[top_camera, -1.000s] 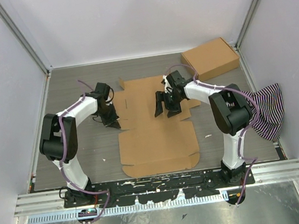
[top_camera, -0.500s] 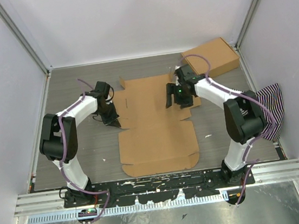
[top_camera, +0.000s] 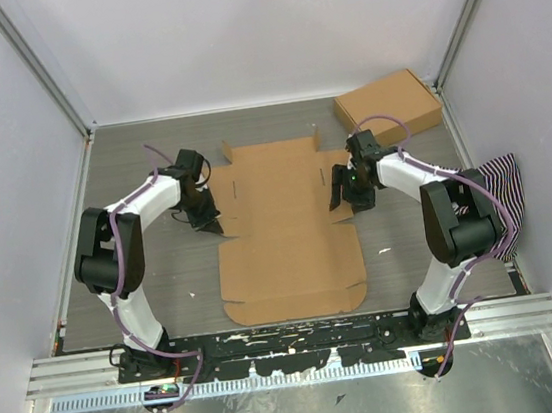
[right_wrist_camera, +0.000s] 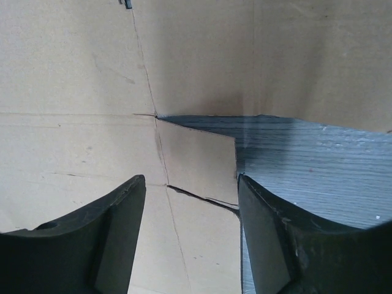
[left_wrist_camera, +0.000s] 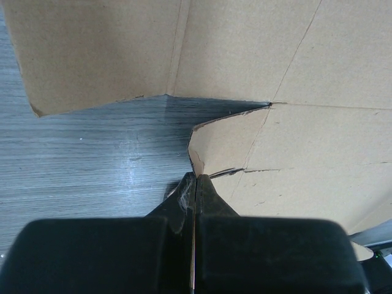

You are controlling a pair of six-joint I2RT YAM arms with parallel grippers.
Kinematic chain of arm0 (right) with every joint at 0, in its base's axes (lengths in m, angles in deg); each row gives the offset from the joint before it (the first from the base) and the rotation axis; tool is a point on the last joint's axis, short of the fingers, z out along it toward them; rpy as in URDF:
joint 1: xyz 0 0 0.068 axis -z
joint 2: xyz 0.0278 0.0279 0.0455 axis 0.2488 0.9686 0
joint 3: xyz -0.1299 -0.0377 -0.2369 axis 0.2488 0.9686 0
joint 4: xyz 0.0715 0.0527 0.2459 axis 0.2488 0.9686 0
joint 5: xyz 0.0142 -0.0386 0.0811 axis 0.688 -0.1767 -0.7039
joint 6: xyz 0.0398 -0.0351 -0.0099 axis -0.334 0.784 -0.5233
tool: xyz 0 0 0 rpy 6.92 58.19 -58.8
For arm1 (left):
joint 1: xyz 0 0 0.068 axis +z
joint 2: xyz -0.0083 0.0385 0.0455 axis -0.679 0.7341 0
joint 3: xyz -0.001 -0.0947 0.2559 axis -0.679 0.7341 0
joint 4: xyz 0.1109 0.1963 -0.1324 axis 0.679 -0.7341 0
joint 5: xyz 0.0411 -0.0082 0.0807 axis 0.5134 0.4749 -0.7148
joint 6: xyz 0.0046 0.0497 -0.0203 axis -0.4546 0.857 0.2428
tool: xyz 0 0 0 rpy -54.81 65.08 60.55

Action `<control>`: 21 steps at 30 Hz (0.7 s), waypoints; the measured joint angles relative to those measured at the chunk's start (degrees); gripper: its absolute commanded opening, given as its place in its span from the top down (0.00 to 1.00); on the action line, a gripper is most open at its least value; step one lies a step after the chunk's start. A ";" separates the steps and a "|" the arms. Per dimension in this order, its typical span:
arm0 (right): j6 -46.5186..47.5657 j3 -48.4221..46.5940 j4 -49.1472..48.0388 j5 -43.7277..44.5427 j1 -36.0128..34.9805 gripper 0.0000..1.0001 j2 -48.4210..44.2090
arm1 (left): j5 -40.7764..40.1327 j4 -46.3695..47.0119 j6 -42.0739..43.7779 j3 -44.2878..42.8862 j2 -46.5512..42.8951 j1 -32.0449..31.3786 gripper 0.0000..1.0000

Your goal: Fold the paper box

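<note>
The paper box (top_camera: 284, 231) lies flat and unfolded on the grey table, creases and side flaps showing. My left gripper (top_camera: 208, 225) is shut, its tip (left_wrist_camera: 196, 177) resting at the box's left edge, right by a small torn-looking side tab (left_wrist_camera: 223, 144). Nothing shows between its jaws. My right gripper (top_camera: 345, 193) is open over the box's right edge. In the right wrist view its two fingers (right_wrist_camera: 131, 196) straddle a small side flap (right_wrist_camera: 196, 159), the gripper (right_wrist_camera: 190, 184) low over the cardboard, with the right finger along the flap's outer edge.
A compact flat brown carton (top_camera: 388, 107) sits at the back right corner. A black-and-white striped cloth (top_camera: 497, 199) hangs by the right wall. Enclosure walls stand on three sides, and a metal rail (top_camera: 293, 345) runs along the near edge.
My right gripper moved from over the middle of the box out to its right edge flap, and its jaws narrowed a little. The left arm stayed put.
</note>
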 measured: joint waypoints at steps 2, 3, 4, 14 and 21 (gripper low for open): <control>0.17 0.55 -0.39 -0.26 -0.07 0.35 0.04 | -0.07 0.00 0.00 -0.02 0.00 0.02 1.00; 0.22 0.61 -0.44 -0.59 -0.07 0.35 0.04 | -0.07 0.00 0.00 -0.02 0.00 0.04 1.00; 0.24 0.61 -0.55 -0.94 0.02 0.36 0.04 | -0.09 -0.02 0.00 -0.04 0.00 0.02 1.00; 1.22 -1.64 0.17 -1.68 -1.60 0.37 0.02 | -0.94 -1.01 0.24 -0.92 0.00 0.15 1.00; 0.76 -3.82 -0.74 -5.16 -4.98 0.36 0.02 | -0.04 -1.11 0.22 -1.79 0.00 0.00 0.86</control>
